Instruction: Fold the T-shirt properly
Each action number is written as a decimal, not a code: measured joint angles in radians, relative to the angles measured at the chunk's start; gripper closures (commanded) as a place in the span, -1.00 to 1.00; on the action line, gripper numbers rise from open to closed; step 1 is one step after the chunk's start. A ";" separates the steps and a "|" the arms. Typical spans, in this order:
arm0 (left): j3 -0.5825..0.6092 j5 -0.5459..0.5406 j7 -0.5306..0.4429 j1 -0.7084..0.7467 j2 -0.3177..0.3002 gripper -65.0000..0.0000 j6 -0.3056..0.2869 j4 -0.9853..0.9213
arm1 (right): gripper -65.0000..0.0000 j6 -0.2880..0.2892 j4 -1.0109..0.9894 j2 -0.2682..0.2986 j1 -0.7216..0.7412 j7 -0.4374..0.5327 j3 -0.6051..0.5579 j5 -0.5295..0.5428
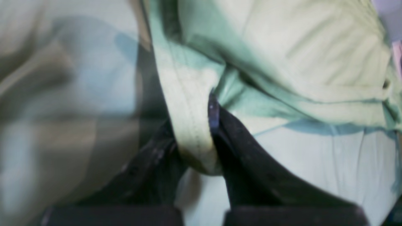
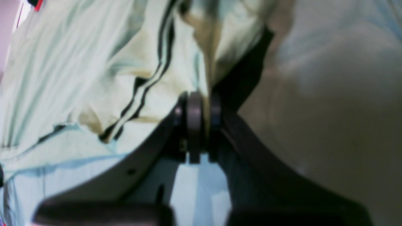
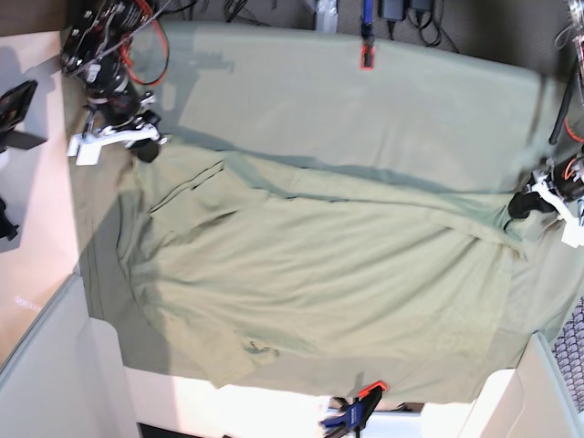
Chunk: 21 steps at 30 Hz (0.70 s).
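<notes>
The pale sage-green T-shirt (image 3: 319, 265) is stretched wide across the table between my two grippers. In the base view my right gripper (image 3: 143, 148) holds its edge at the upper left, and my left gripper (image 3: 522, 206) holds its edge at the right. In the left wrist view the left gripper (image 1: 192, 125) is shut on a stitched, hemmed fold of the shirt (image 1: 188, 103). In the right wrist view the right gripper (image 2: 202, 110) is shut on a thin bunch of the shirt (image 2: 141, 62). The collar is not visible.
The green tablecloth (image 3: 365, 100) covers the table behind the shirt. An orange clamp (image 3: 366, 57) holds it at the far edge and another clamp (image 3: 363, 401) at the near edge. Cables and arm bases stand at the upper left (image 3: 105, 55) and right (image 3: 570, 173).
</notes>
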 measured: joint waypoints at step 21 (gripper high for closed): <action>-0.191 -0.066 0.017 0.572 -0.110 1.00 -0.005 0.476 | 1.00 0.016 0.367 0.105 -0.478 -0.014 -0.001 0.051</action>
